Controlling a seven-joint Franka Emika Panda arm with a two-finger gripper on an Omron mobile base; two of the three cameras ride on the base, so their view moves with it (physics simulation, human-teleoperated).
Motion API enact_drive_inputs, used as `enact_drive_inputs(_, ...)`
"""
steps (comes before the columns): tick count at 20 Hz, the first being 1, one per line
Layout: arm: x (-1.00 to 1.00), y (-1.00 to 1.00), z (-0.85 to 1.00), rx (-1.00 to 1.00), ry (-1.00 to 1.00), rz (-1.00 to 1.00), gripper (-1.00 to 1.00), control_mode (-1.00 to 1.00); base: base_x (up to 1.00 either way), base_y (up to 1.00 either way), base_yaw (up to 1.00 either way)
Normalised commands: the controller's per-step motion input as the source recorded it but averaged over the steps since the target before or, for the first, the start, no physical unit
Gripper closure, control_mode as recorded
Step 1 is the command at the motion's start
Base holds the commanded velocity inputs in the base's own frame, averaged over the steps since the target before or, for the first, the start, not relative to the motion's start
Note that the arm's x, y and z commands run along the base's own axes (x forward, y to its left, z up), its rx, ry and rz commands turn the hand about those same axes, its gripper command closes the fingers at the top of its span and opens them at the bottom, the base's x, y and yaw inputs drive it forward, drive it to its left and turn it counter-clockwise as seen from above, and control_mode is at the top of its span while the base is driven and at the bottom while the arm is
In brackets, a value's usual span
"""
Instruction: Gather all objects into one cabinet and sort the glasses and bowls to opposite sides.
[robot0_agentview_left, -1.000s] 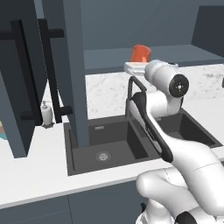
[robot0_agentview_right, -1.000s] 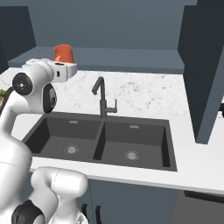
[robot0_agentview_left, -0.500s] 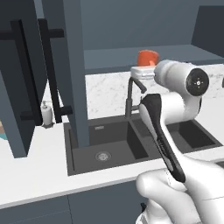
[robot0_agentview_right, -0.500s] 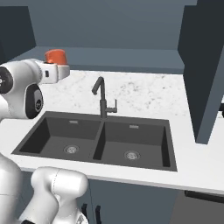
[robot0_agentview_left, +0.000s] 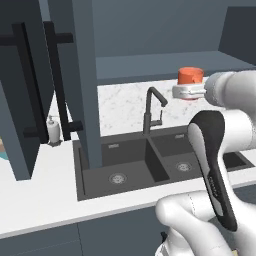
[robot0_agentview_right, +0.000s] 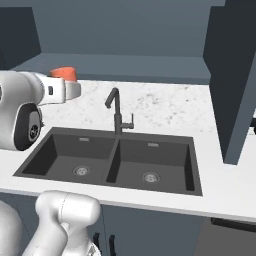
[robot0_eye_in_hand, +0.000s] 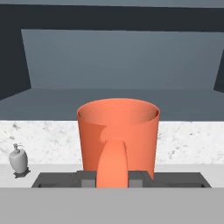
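Gripper (robot0_agentview_left: 189, 90) clamped on an orange cup (robot0_eye_in_hand: 117, 131), carried upright high over the sink (robot0_agentview_right: 65, 160); swing too fast near the faucet (robot0_agentview_left: 151, 107) and that cup could slip or clip it

Black double sink (robot0_agentview_right: 112, 162) sunk in white bench (robot0_agentview_right: 227, 187); dark faucet (robot0_agentview_right: 117, 112) behind; soap dispenser (robot0_agentview_left: 53, 131) left of basin.
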Motion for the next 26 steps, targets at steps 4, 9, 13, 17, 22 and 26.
enact_drive_inputs(4,-0.49,-0.05,0.0,-0.02,0.03,0.0,1.0,-1.0,0.0,0.0,0.0)
enact_drive_inputs(9,-0.28,0.0,0.0,0.0,0.0,0.0,1.0,-1.0,0.0,0.0,0.0)
enact_drive_inputs(13,-0.34,0.0,0.0,0.0,0.01,0.0,1.0,-1.0,0.0,0.0,0.0)
enact_drive_inputs(17,-0.29,0.0,0.0,0.0,0.0,0.0,1.0,-1.0,0.0,0.0,0.0)
enact_drive_inputs(22,-0.08,-0.03,0.0,0.0,0.0,0.0,1.0,-1.0,0.0,0.0,0.0)
enact_drive_inputs(26,-0.05,-0.03,0.0,0.0,0.0,0.0,1.0,-1.0,0.0,0.0,0.0)
